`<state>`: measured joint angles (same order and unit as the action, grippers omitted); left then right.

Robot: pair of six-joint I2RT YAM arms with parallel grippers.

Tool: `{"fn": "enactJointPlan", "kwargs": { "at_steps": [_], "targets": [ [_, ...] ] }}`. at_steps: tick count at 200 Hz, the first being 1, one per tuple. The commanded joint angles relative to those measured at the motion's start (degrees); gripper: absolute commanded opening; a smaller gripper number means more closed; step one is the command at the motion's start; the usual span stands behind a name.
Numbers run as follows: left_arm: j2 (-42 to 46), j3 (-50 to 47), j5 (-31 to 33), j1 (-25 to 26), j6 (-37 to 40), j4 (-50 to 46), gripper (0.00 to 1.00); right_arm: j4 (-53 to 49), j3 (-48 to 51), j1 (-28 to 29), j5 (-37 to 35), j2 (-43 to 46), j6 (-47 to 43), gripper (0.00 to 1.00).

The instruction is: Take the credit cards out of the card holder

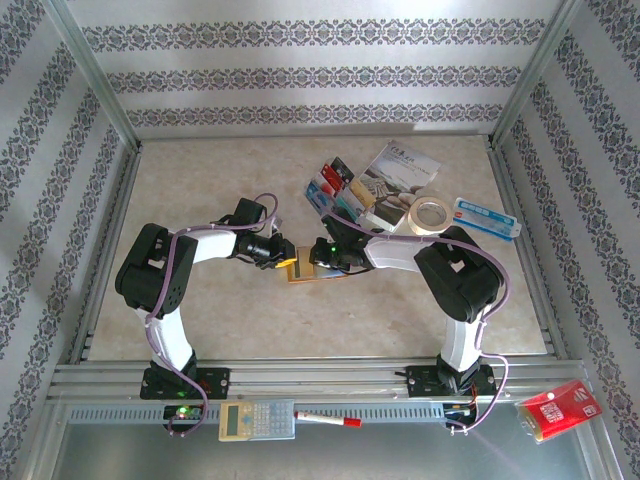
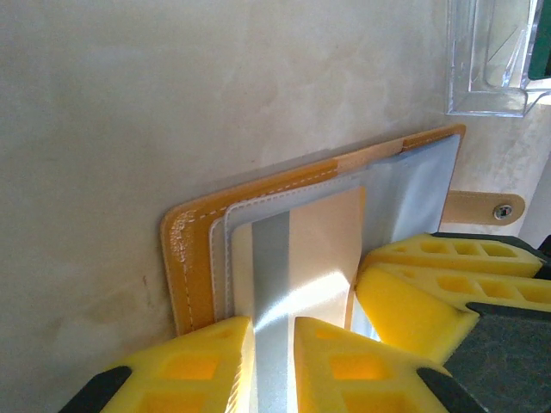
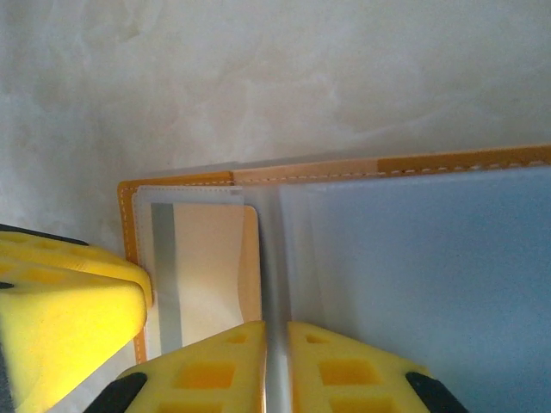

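Observation:
The orange card holder [image 1: 306,273] lies open mid-table between both grippers. A tan credit card [image 2: 323,241] with a grey stripe sits in a clear sleeve of the card holder [image 2: 194,258]. My left gripper [image 2: 271,331] rests on that sleeve, jaws a narrow gap apart with the stripe showing between them. My right gripper [image 3: 275,331] is part open around the edge of a raised plastic sleeve of the card holder [image 3: 430,163], beside the tan card [image 3: 202,258]. Several more credit cards [image 1: 335,185] lie fanned out behind the holder.
Behind the right arm lie a printed brochure [image 1: 397,178], a tape roll [image 1: 432,213] and a long white-and-blue box [image 1: 486,217]. On the near rail sit a calculator [image 1: 255,420], a red-capped marker [image 1: 326,420] and a red packet [image 1: 560,410].

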<state>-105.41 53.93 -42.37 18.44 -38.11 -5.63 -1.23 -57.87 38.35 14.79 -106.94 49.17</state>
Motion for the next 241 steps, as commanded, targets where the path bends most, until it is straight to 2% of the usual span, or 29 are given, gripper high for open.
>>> {"fn": "enactJointPlan", "kwargs": {
  "at_steps": [1, 140, 241],
  "targets": [
    [-0.6, 0.8, 1.2, 0.6, 1.0, -2.6, 0.22, 0.3, -0.3, -0.4, 1.7, -1.2, -0.7, 0.17],
    [-1.1, 0.5, 1.3, 0.6, 1.0, -2.6, 0.22, 3.4, 1.4, -0.5, 1.8, 1.1, -1.6, 0.15],
    [-1.0, 0.5, 1.2, 0.6, 1.2, -2.5, 0.22, 4.8, 1.4, -0.6, 4.4, -0.1, -1.5, 0.16]
  ]
}}
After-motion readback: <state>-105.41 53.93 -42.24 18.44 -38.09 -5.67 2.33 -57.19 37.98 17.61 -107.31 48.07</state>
